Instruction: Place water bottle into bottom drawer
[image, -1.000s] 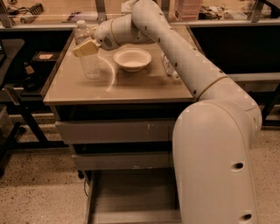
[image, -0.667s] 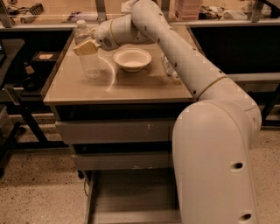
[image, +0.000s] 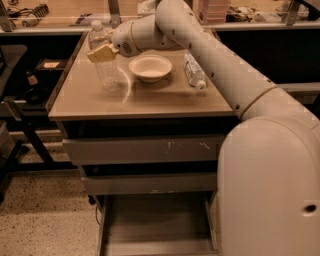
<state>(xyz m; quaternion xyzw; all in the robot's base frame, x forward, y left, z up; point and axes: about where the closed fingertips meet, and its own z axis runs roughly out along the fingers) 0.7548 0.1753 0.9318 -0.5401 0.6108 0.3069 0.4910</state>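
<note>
The water bottle (image: 106, 70) stands upright on the tan table top (image: 150, 100) at its left side, clear and ribbed with a white cap. My gripper (image: 102, 53) is at the bottle's upper part, reaching in from the right, with its yellowish tip across the front of the bottle. The bottom drawer (image: 157, 225) is pulled out below the table, a grey tray with nothing in it.
A white bowl (image: 150, 67) sits right of the bottle. A shorter labelled bottle (image: 194, 71) lies on its side further right. The scratched top drawer (image: 145, 150) and the middle drawer (image: 150, 183) are shut. My arm's large body (image: 270, 190) fills the right foreground.
</note>
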